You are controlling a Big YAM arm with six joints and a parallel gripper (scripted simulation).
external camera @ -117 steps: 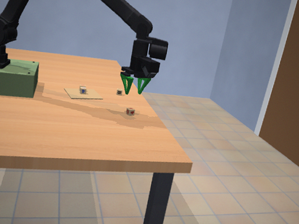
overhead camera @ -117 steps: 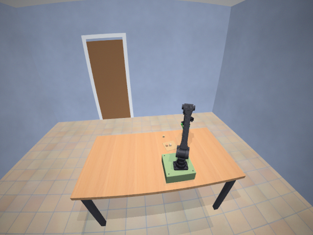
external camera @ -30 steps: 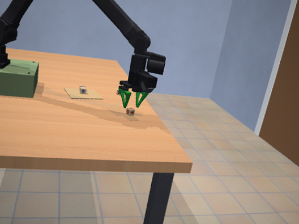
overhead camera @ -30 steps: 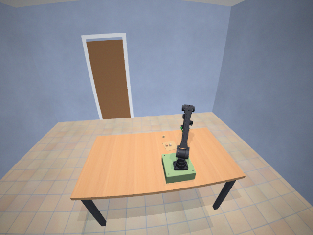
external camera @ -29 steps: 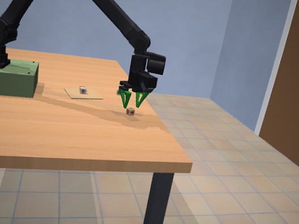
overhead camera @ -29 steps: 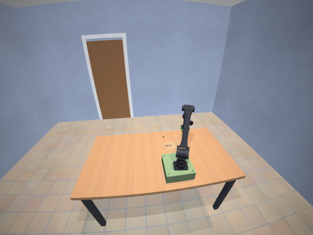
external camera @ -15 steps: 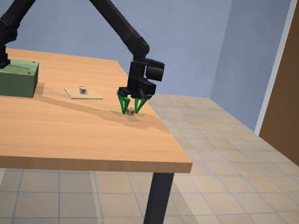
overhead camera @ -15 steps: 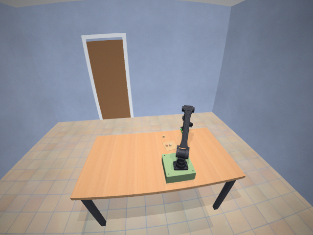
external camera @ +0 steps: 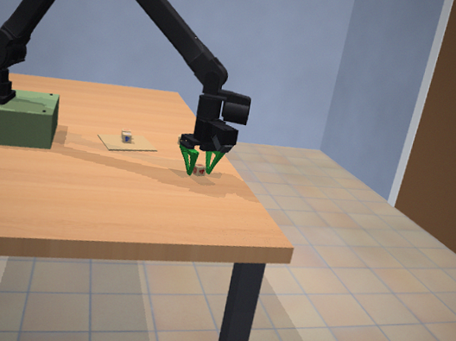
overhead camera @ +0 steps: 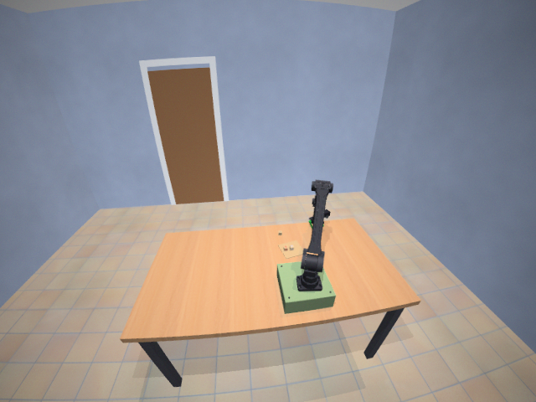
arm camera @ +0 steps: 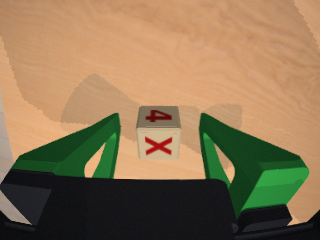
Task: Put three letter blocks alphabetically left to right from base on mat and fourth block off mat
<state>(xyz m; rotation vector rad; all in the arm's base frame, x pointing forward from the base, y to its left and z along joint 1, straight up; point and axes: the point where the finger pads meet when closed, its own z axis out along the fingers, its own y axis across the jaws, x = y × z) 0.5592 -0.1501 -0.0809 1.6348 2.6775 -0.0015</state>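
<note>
A pale block (external camera: 199,169) (arm camera: 158,143) stands on the table, with a red X on its top face and a red 4 on a side face. My gripper (external camera: 199,173) (arm camera: 159,120) is open, its green fingers low on either side of this block with a gap to each side in the wrist view. Two blocks (overhead camera: 285,248) (overhead camera: 291,247) sit side by side on the thin tan mat (overhead camera: 290,254) (external camera: 139,147); the nearer one (external camera: 126,138) shows a blue mark in the exterior view. Their top signs are too small to read. Another block (overhead camera: 280,233) lies off the mat, beyond it.
The green base box (overhead camera: 305,298) (external camera: 5,122) carries the arm and stands near the mat. In the exterior view the off-mat block (external camera: 180,139) is partly hidden behind the gripper. The table's far edge (external camera: 242,180) runs close beyond the gripper.
</note>
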